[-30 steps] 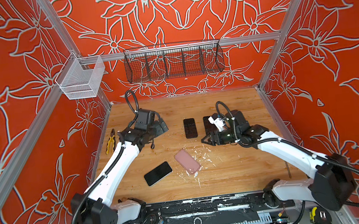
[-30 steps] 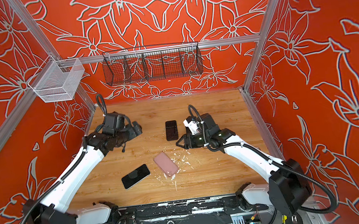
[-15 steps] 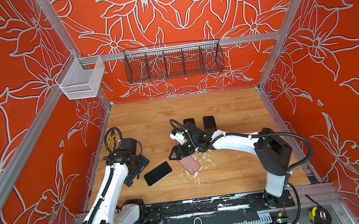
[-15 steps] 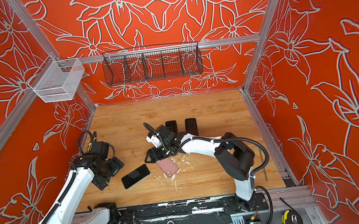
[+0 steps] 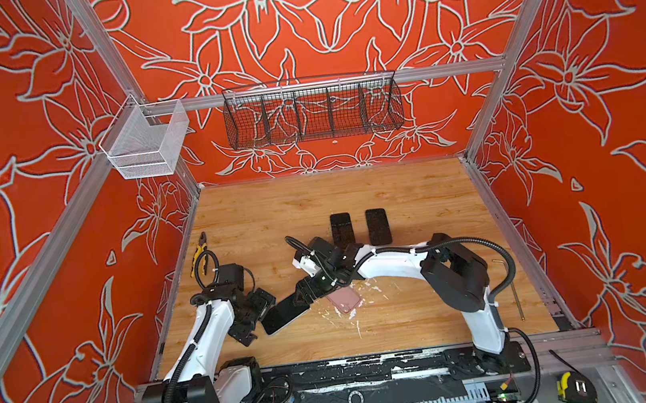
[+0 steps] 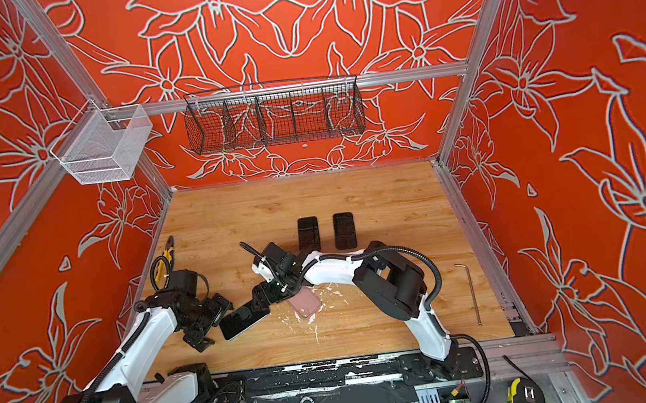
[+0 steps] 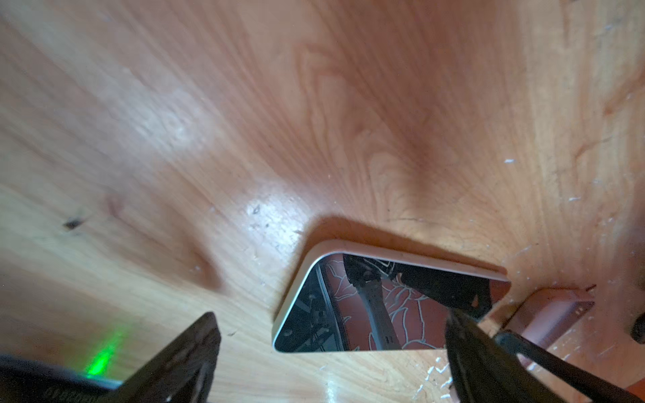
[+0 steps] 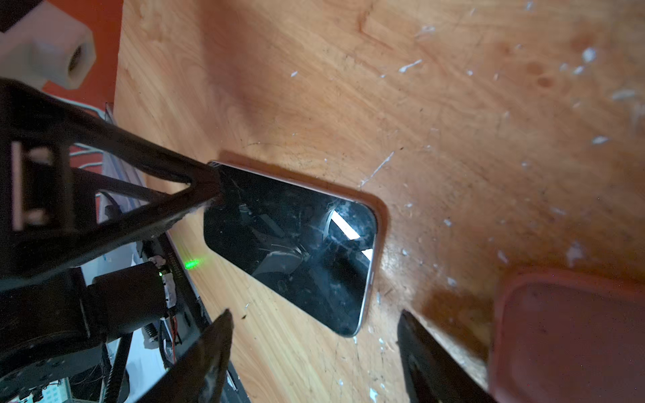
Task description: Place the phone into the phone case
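The phone [image 5: 285, 317] [image 6: 242, 320] lies screen up, at a slant, on the wooden table near the front left. The pink phone case [image 5: 345, 298] [image 6: 304, 303] lies just right of it, partly under my right arm. My left gripper [image 5: 258, 318] [image 7: 330, 314] is open wide at the phone's left end, and one of its fingers [image 8: 195, 188] touches that end's corner. My right gripper [image 5: 303, 293] [image 8: 314, 315] reaches across the middle and is open just off the phone's [image 8: 293, 244] right end. Nothing is held. In the right wrist view the case [image 8: 565, 335] lies beside one finger.
Two black rectangular items [image 5: 341, 229] [image 5: 378, 227] lie side by side behind my right wrist. Yellow pliers [image 5: 200, 253] lie by the left wall and a hex key [image 5: 509, 284] by the right. A black wire basket [image 5: 312, 111] and a white one [image 5: 146, 142] hang higher up.
Both arms came forward from the back of the table to the phone. The right gripper crossed to the left over the case and opened wider. Phone and case have not moved.
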Action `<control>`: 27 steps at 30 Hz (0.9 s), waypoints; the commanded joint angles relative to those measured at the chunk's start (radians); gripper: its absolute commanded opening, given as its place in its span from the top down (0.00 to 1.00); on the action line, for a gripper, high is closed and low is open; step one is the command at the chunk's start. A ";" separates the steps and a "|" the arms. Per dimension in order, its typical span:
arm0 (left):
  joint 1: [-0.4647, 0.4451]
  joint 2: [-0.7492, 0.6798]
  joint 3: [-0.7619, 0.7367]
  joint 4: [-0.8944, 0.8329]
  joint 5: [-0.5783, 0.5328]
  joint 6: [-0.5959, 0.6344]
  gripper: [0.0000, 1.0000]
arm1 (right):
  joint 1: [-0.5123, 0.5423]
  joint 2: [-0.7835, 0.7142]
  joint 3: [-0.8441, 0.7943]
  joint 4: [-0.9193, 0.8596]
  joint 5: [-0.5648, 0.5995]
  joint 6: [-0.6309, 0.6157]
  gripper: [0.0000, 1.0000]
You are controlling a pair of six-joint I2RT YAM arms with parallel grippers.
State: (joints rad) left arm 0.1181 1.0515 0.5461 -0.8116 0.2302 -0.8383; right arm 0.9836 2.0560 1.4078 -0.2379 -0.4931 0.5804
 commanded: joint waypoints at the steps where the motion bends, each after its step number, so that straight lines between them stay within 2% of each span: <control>1: 0.008 -0.034 -0.020 0.071 0.053 -0.013 0.02 | 0.006 0.034 0.037 -0.014 0.034 0.012 0.24; 9: 0.029 -0.057 -0.075 0.122 0.075 -0.030 0.02 | 0.013 0.082 0.077 -0.007 -0.036 0.002 0.25; 18: 0.028 -0.012 -0.095 0.179 0.129 -0.018 0.02 | 0.015 0.103 0.070 0.049 -0.133 0.008 0.25; 24: 0.028 -0.056 -0.126 0.286 0.255 -0.026 0.02 | 0.013 0.108 0.051 0.083 -0.153 0.028 0.25; 27: 0.028 -0.172 -0.148 0.371 0.332 -0.045 0.02 | 0.011 0.106 0.038 0.091 -0.153 0.034 0.25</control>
State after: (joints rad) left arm 0.1516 0.9367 0.4263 -0.6010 0.3820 -0.8570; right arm 0.9707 2.1315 1.4628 -0.1970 -0.5838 0.5953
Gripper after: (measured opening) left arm 0.982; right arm 0.750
